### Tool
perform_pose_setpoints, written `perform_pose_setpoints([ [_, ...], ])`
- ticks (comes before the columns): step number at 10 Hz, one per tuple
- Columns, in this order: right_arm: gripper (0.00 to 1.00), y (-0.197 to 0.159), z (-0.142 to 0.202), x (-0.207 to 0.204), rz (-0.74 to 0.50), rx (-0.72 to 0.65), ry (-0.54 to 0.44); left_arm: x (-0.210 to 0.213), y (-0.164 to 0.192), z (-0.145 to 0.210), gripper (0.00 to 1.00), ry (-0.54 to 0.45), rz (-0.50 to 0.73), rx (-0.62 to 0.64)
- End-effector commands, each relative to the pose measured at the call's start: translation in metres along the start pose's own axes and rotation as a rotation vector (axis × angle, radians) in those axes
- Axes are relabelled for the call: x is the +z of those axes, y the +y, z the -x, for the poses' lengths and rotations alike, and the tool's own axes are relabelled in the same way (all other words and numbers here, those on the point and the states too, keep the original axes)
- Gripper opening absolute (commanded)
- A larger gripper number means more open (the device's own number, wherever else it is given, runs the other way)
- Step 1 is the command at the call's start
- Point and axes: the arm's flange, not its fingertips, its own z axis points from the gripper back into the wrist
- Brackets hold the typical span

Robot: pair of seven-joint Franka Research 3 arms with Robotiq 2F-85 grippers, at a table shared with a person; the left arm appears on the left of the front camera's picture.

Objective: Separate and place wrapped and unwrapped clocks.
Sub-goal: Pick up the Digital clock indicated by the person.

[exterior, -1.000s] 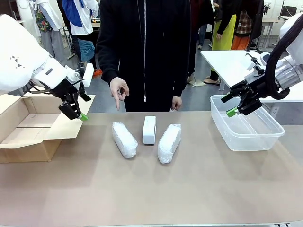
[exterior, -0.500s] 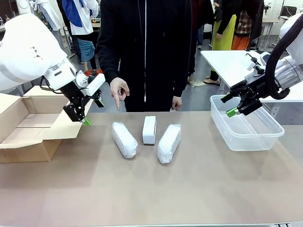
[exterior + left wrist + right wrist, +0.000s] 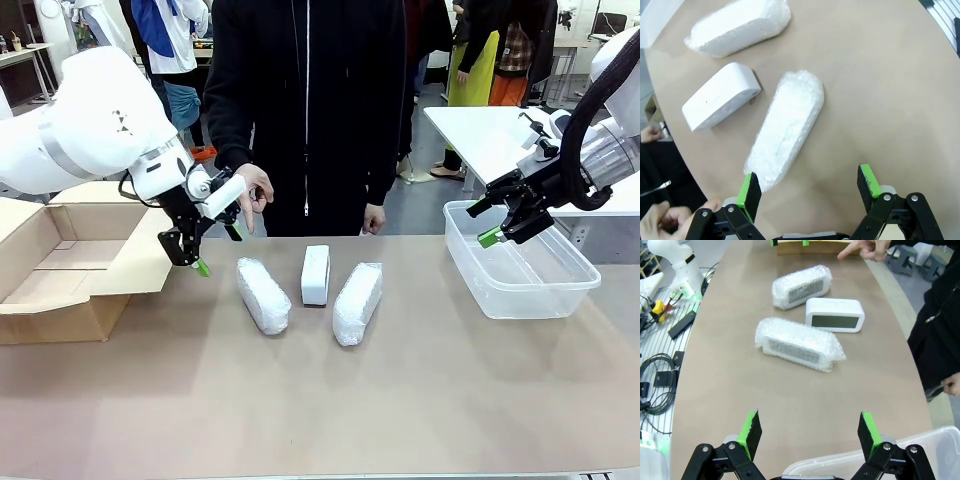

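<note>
Three clocks lie in a row mid-table. A bubble-wrapped one (image 3: 263, 294) is on the left, a bare white one (image 3: 315, 274) stands in the middle, and another wrapped one (image 3: 357, 302) is on the right. My left gripper (image 3: 220, 250) hangs open just left of and above the left wrapped clock. From the left wrist, that wrapped clock (image 3: 787, 127) lies ahead of the open gripper (image 3: 810, 187), with the bare clock (image 3: 720, 102) beyond. My right gripper (image 3: 482, 222) is open above the clear bin's near-left rim. The right wrist view has the right gripper (image 3: 810, 432) and the bare clock's dark face (image 3: 835, 315).
An open cardboard box (image 3: 60, 270) sits at the table's left, its flap reaching toward the clocks. A clear plastic bin (image 3: 520, 270) stands at the right. A person in black stands at the far edge, one hand (image 3: 252, 192) pointing down near my left gripper.
My left arm has swung right, from over the box flap to beside the left wrapped clock. The right arm and the clocks have not moved.
</note>
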Motion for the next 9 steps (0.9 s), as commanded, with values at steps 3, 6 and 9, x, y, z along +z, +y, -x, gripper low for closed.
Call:
perform_pose_setpoints([
  [3,1.00,-0.002,0.001,-0.002,0.004,0.003,-0.030,-0.032,0.016,0.001,1.00,0.009,0.086,-0.093],
  [6,1.00,-0.002,0.001,-0.002,0.004,0.003,-0.030,-0.050,0.023,0.000,1.00,-0.017,0.091,-0.141],
  [9,1.00,-0.002,0.001,-0.002,0.004,0.003,-0.030,-0.063,0.032,-0.002,1.00,-0.001,0.099,-0.180],
])
